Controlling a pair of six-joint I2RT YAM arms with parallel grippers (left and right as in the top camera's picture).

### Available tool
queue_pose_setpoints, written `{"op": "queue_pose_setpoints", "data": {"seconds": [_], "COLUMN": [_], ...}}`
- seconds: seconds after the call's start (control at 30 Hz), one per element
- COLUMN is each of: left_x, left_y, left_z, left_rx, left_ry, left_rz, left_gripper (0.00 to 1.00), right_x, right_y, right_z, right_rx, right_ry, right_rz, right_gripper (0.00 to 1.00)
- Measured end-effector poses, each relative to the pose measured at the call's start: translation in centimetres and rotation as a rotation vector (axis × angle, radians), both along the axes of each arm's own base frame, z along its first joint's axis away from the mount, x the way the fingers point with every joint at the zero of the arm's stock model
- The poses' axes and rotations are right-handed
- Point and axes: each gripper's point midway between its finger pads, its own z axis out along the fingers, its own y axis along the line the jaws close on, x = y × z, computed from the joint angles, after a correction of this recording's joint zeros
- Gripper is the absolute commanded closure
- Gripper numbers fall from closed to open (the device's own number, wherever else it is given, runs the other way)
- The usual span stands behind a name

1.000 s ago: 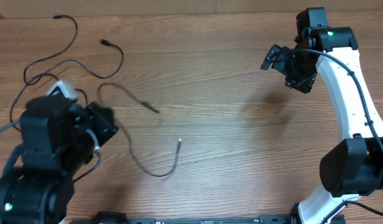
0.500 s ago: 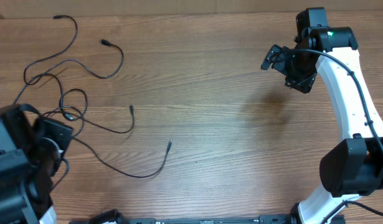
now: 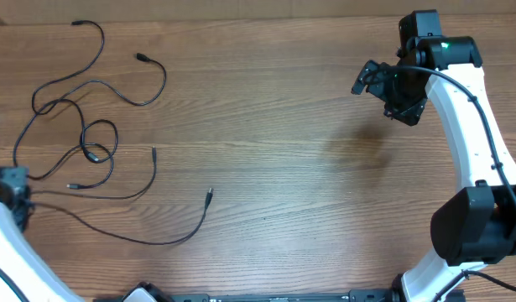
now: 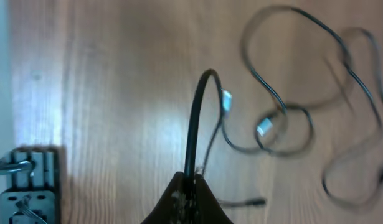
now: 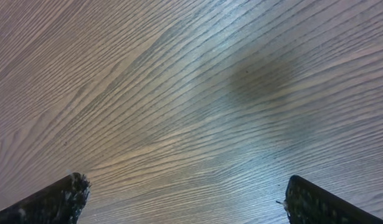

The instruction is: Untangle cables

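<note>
With its fingers pressed together at the left edge of the table (image 3: 274,168), my left gripper (image 4: 190,194) is clamped on one black cable (image 4: 192,130). In the wrist view the cable rises from between the fingertips, arches over and drops back to the wood. From overhead I see that gripper (image 3: 9,186) right at the table's left edge, with two thin strands running out from it toward the right. One strand ends in a small plug (image 3: 153,152). The other sweeps toward the near edge and curls up to a second plug (image 3: 209,195). I cannot tell which of the two is the pinched one.

Beyond them, the rest of the cables (image 3: 90,138) lie in loose, overlapping loops on the left side of the table, reaching up toward the far left corner. A small closed loop sits in the middle of the bunch, and two free ends lie nearest the far edge.

My right gripper (image 5: 188,200) has its fingers spread wide with nothing between them. It hangs over bare wood near the far right corner (image 3: 392,92), well apart from the cables.
</note>
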Motion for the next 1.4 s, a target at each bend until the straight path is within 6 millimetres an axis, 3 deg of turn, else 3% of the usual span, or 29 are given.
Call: {"op": "queue_pose_setpoints", "data": {"seconds": [0.33,0.47,0.63,0.73,0.87,0.93,0.97,1.17,1.27,1.4], "left_x": [-2.3,-1.7,-0.4,0.3,1.6,2.3,2.7,4.4,4.5,4.4], "left_y": [8.4,9.9,12.1,13.5,15.7,16.6,16.9,17.0,16.5,14.4], "left_z": [-2.7,-3.8,-7.2,-8.2,-8.3,-7.8,-7.5,-7.2,-7.4,-8.5], "left_rx": [0.062,0.079,0.055,0.077,0.159,0.200,0.218,0.220,0.197,0.097], "left_ry": [0.038,0.051,0.099,0.116,0.108,0.086,0.072,-0.002,-0.005,-0.002], "left_rz": [0.210,0.207,0.171,0.120,0.039,0.020,0.010,-0.054,-0.077,-0.118], "left_gripper": [0.96,0.96,0.96,0.96,0.96,0.87,0.87,0.88,0.65,0.53], "right_x": [0.0,0.0,0.0,0.0,0.0,0.0,0.0,0.0,0.0,0.0], "right_y": [0.0,0.0,0.0,0.0,0.0,0.0,0.0,0.0,0.0,0.0], "right_z": [0.0,0.0,0.0,0.0,0.0,0.0,0.0,0.0,0.0,0.0], "right_rx": [0.000,0.000,0.000,0.000,0.000,0.000,0.000,0.000,0.000,0.000], "right_ry": [0.000,0.000,0.001,0.000,0.000,0.000,0.001,0.000,0.000,0.000], "right_rz": [0.000,0.000,0.000,0.000,0.000,0.000,0.000,0.000,0.000,0.000], "right_gripper": [0.00,0.00,0.00,0.00,0.00,0.00,0.00,0.00,0.00,0.00]}}
